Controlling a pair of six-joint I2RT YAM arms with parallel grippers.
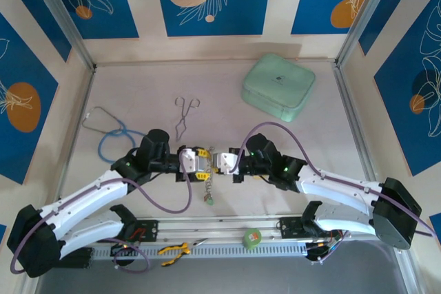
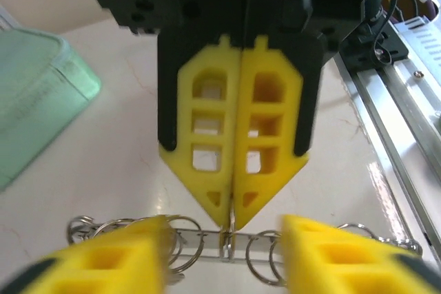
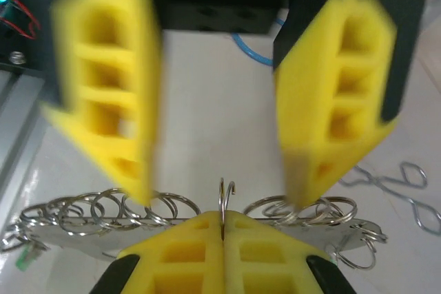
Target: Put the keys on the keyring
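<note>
Both grippers meet tip to tip over the middle of the table. My right gripper (image 1: 219, 162) (image 3: 222, 217) is shut, pinching a small silver ring at the middle of the keyring (image 3: 172, 213). The keyring (image 2: 200, 239) is a long, flat metal bar, strung with several small split rings. My left gripper (image 1: 198, 162) (image 2: 224, 233) is open, its yellow fingers (image 3: 110, 101) blurred and straddling the keyring on either side of the right fingertips (image 2: 207, 135). One end of the keyring sticks out toward the near edge, ending in a green-headed key (image 1: 207, 200).
Steel forceps (image 1: 185, 116) lie behind the grippers, and a blue-tubed stethoscope (image 1: 114, 139) lies at the left. A mint-green case (image 1: 278, 87) sits at the back right. A green tape roll (image 1: 253, 237) and yellow-handled pliers (image 1: 176, 249) rest on the rail at the near edge.
</note>
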